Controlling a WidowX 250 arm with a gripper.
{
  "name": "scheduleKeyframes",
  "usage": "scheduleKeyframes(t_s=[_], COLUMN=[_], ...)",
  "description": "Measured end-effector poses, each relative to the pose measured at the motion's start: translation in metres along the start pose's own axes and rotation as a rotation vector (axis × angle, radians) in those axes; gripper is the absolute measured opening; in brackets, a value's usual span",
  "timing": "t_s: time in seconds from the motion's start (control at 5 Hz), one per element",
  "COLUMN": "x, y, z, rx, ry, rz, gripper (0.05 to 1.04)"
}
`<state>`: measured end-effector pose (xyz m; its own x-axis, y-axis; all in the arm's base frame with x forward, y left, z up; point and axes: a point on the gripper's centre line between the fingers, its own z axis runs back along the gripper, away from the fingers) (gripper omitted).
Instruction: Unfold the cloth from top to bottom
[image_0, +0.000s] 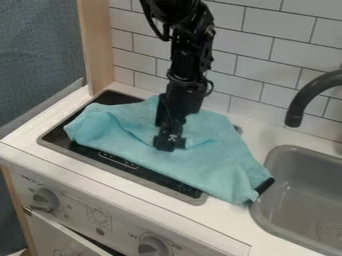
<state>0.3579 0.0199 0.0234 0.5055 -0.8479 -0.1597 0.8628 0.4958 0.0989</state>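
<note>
The light blue cloth (207, 157) lies spread at a slant over the black stove top, its right corner reaching over the counter to the sink's edge. Wrinkles and a raised fold run across its upper left part. Over the middle of the cloth hangs the black gripper (171, 145), pointing down, its tip at the cloth's surface. Whether it holds any fabric cannot be told.
The stove top (110, 161) shows along its front and upper left. To the right are the grey sink (307, 190) and a dark faucet (310, 95). A tiled wall stands behind, a wooden post (98, 45) at the left. A dark object's end pokes out by the cloth's right corner.
</note>
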Motion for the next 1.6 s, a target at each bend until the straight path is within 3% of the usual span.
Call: scheduleKeyframes(t_s=[0.2,0.6,0.8,1.0,1.4,1.6], x=[0.002,0.002,0.001,0.001,0.003,-0.007], y=[-0.001,0.000,-0.001,-0.001,-0.004,0.000], z=[-0.008,-0.008,-0.009,-0.009,0.001,0.020], rx=[-0.018,-0.018,-0.023,-0.033,-0.070,-0.065], ry=[0.015,0.012,0.011,0.007,-0.015,-0.052], rz=[-0.001,0.001,0.004,0.008,-0.009,-0.014], gripper=[0.942,0.352,0.171,0.079,0.057,0.055])
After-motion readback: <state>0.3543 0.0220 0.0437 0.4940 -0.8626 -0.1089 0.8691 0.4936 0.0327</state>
